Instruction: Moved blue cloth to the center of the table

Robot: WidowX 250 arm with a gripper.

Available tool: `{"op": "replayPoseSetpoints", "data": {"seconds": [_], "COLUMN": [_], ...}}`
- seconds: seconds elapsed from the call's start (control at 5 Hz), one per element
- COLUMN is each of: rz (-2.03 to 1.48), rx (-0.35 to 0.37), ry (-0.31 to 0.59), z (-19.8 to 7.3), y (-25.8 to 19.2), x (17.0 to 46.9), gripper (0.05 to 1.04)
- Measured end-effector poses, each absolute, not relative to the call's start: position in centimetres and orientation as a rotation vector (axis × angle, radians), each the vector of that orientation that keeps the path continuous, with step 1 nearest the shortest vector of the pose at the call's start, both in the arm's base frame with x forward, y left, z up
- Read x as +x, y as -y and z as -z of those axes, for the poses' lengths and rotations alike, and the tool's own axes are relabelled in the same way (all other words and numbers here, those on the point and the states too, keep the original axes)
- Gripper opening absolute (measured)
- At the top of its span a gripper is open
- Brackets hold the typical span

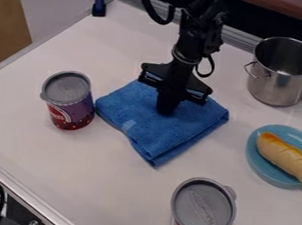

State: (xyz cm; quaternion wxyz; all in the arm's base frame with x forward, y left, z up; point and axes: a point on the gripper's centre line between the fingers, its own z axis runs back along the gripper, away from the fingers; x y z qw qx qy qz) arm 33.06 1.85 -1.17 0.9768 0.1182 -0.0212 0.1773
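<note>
Right, claw (pixel 167 109) at the cloth (pixel 177 131), can (pixel 71 104) at nine o'clock; clenched or released, I can't tell. Likely placing: ensure release, then rise.

Black arm (pixel 190 45), pincer (pixel 167 106) downward

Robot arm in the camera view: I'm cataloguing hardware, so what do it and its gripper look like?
The arm is black, with chunky jointed sections and a greyish ring above the gripper. Two black cables loop out: a thicker one higher up, a thinner one by the wrist. The gripper is black, with a wide crosspiece.
</note>
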Motion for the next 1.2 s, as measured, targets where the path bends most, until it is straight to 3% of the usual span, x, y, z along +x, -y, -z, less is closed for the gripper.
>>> {"op": "replayPoseSetpoints", "data": {"seconds": [0.6, 1.2], "rz": [-0.597, -0.502], "rx": [0.228, 0.045], "ry": [0.020, 0.039], "z": [1.8, 1.3], "y": [-0.5, 2.6], "x": [33.6, 30.9], "gripper": [0.052, 0.052]}}
